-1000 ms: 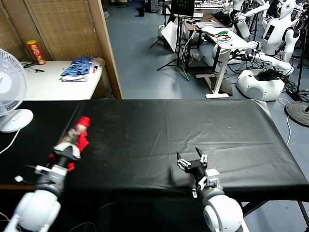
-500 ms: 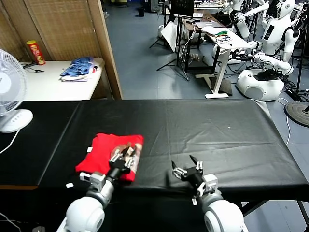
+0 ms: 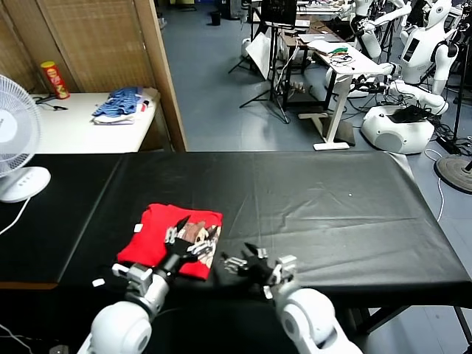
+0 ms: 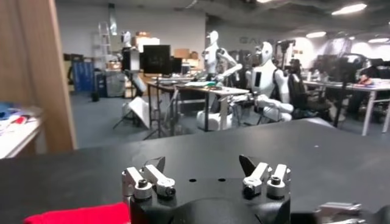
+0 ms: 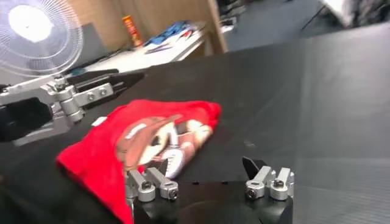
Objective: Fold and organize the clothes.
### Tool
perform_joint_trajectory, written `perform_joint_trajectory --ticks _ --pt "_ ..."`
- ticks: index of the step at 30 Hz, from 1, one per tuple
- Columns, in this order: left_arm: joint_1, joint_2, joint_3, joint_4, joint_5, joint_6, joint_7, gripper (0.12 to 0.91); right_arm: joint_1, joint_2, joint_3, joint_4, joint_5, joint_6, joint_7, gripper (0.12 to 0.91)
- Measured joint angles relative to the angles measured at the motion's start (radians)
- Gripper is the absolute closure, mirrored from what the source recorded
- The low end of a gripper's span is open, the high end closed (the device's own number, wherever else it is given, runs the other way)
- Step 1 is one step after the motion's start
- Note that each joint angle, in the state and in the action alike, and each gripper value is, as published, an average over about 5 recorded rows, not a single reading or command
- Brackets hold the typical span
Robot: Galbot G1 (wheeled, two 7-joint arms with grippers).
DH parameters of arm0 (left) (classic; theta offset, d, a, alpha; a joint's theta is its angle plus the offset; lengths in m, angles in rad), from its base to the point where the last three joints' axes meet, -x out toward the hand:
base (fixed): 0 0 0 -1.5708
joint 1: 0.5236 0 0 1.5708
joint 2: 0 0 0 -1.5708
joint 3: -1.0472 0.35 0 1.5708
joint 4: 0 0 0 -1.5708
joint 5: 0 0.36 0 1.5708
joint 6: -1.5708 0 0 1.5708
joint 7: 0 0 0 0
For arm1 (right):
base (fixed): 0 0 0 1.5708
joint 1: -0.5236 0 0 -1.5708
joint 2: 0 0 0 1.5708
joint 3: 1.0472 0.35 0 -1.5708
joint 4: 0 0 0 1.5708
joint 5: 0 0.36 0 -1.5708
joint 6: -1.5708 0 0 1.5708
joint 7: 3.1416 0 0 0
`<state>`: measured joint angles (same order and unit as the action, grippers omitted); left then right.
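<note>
Your red T-shirt [image 3: 171,240] lies folded on the black table [image 3: 332,214], near its front edge and left of centre, graphic side up. Your left gripper [image 3: 179,233] hovers over the shirt's near edge, jaws spread and empty. Your right gripper [image 3: 243,262] sits just beside the shirt, jaws also spread, holding nothing.

A: The light is even and fairly bright, from ceiling strip lamps [image 4: 355,8] that glare white in the left wrist view.

B: Shadows?

A: Soft ones only. The black table cover [image 3: 310,199] shows a dull sheen beyond the fingers.

B: Focus?

A: In the right wrist view the fan [image 5: 38,27] blooms white, and everything past the fingers is blurred.
</note>
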<state>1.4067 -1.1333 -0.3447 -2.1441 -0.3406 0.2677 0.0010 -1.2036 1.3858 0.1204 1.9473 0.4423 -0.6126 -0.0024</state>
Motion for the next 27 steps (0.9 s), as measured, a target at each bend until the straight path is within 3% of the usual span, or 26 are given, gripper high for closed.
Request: perform_joint_trajectory --ticks 4,14,17,22,24,27 --pt "0.025 0.000 -0.023 -0.020 -0.001 0.007 -0.016 0.232 0.047 0.025 -0.043 -0.066 0.006 0.003 -0.001 0.301" --pt "0.057 -0.003 -0.056 -0.043 -0.002 0.001 -0.055 0.232 0.105 0.047 -0.064 -0.165 -0.034 0.036 -0.012 0.833" --pt "0.064 -0.003 -0.061 -0.043 -0.001 -0.001 -0.062 0.232 0.103 0.031 -0.051 -0.165 -0.092 0.061 -0.034 0.900" --pt "0.071 -0.003 -0.067 -0.033 -0.006 0.015 -0.080 0.232 0.082 -0.029 -0.001 -0.131 -0.196 0.095 -0.084 0.889" --pt "0.073 -0.002 -0.067 -0.024 -0.006 0.008 -0.087 0.232 0.067 -0.062 0.027 -0.106 -0.223 0.111 -0.101 0.831" --pt "0.081 0.004 -0.066 -0.005 -0.005 -0.021 -0.100 0.232 0.034 -0.112 0.072 -0.064 -0.266 0.157 -0.116 0.674"
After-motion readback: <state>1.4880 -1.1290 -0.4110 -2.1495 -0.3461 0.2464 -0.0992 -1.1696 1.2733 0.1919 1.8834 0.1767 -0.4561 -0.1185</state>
